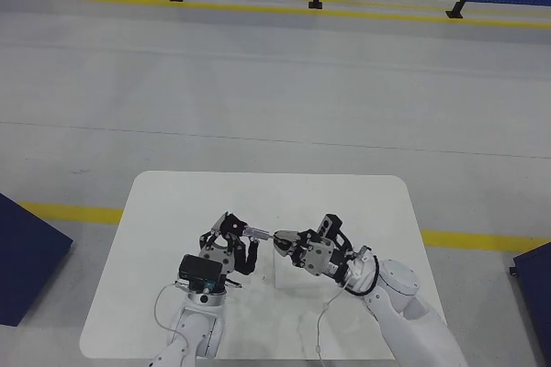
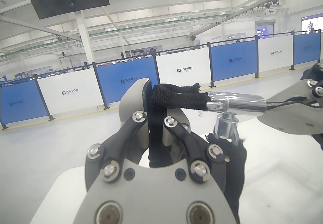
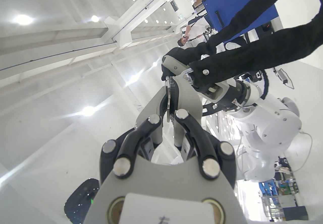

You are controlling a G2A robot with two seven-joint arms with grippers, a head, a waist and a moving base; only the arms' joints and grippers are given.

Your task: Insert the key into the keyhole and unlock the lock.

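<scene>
Both arms are held above the white round-cornered table, wrists turned inward so the two tools face each other tip to tip.

The left gripper is closed narrow on the black woven-sleeved cable of the chrome cylindrical cable lock. It grips the cable just behind the cylinder, which juts sideways past its fingertips towards the other tool.

The right gripper is pinched on the flat silver metal key. The key sits edge-on between its pads, the blade pointing off its tips at the cylinder's free end.

In the left wrist view a dark, slim blade meets that end face, but I cannot tell how deep it sits. The keyhole itself is covered by the right gripper's fingers. One finger of the left gripper is mostly buried under the sleeve. Beyond the right gripper, the cable's loop is cut off at the frame edge.
</scene>
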